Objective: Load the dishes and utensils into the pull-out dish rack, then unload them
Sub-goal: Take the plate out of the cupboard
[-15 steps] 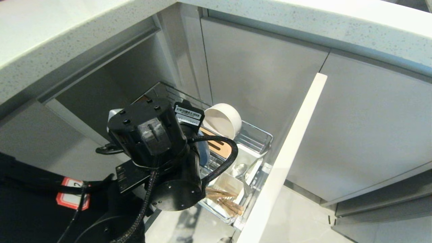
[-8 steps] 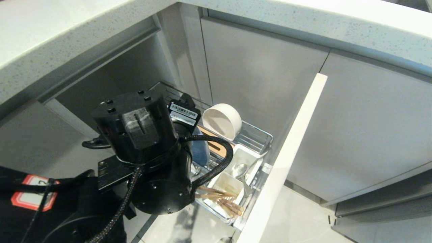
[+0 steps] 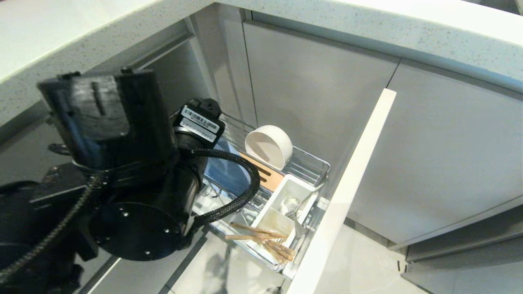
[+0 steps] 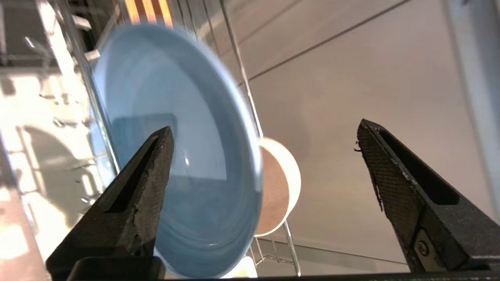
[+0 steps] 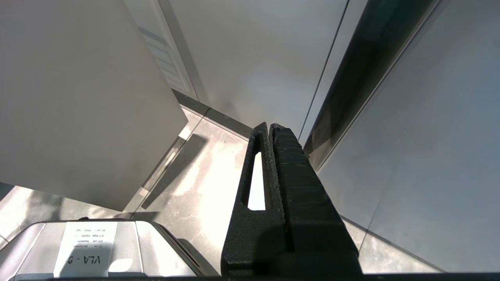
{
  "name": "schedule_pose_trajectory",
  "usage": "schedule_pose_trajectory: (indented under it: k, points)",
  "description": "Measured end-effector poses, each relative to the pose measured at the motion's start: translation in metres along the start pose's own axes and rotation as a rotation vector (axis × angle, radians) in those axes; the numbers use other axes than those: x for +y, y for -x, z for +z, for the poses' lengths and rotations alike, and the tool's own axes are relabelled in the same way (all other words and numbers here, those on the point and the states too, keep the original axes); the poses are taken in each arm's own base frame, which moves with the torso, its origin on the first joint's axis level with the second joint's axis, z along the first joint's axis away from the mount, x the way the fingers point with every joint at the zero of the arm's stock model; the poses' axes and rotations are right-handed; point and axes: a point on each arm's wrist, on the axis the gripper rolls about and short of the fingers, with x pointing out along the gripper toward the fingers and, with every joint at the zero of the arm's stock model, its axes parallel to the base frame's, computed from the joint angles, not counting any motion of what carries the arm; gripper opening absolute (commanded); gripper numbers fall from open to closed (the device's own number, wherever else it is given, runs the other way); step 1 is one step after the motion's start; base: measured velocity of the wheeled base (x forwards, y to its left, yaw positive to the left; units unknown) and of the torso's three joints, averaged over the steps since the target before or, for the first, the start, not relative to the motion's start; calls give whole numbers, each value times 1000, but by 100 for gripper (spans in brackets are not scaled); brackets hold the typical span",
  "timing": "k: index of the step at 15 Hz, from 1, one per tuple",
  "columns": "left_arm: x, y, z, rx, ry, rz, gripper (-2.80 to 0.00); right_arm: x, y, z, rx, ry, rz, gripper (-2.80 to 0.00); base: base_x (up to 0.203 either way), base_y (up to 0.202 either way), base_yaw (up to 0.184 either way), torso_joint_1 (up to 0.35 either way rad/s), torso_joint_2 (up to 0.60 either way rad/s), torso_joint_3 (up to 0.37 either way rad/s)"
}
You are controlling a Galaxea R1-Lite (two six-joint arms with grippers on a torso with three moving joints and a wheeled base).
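Observation:
The pull-out dish rack stands drawn out of the cabinet. The pale blue plate stands on edge in it, with the white bowl tipped on its side just behind. Chopsticks and the silver spoon lie in the white caddy. My left arm hangs left of the rack. In the left wrist view, my left gripper is open and holds nothing. The plate and bowl lie beyond its fingertips. My right gripper is shut and empty, low over the floor.
The rack's front panel stands along the rack's right side. A countertop overhangs the open cabinet. Grey cabinet fronts close off the back. A slotted wooden strip lies in the rack beside the plate.
My left arm has drawn back to the left and toward the camera, away from the rack. The blue plate, hidden behind the wrist before, now shows standing in the rack.

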Motion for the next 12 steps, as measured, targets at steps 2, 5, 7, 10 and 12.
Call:
schedule_pose_trajectory:
  k: [2, 5, 7, 10, 12]
  points:
    - [-5, 5, 18, -1, -4, -2, -280, 0, 0, 0, 0, 0, 0, -280, 0, 0, 0, 0, 0, 0]
    - [-16, 14, 51, -15, -23, -21, -280, 0, 0, 0, 0, 0, 0, -280, 0, 0, 0, 0, 0, 0]
    - [-22, 21, 74, -35, -64, -44, -280, 0, 0, 0, 0, 0, 0, -280, 0, 0, 0, 0, 0, 0]
    - [-22, 33, 109, -29, -121, -132, -280, 0, 0, 0, 0, 0, 0, -280, 0, 0, 0, 0, 0, 0]
    - [-15, 38, 136, -33, -138, -201, -280, 0, 0, 0, 0, 0, 0, -280, 0, 0, 0, 0, 0, 0]
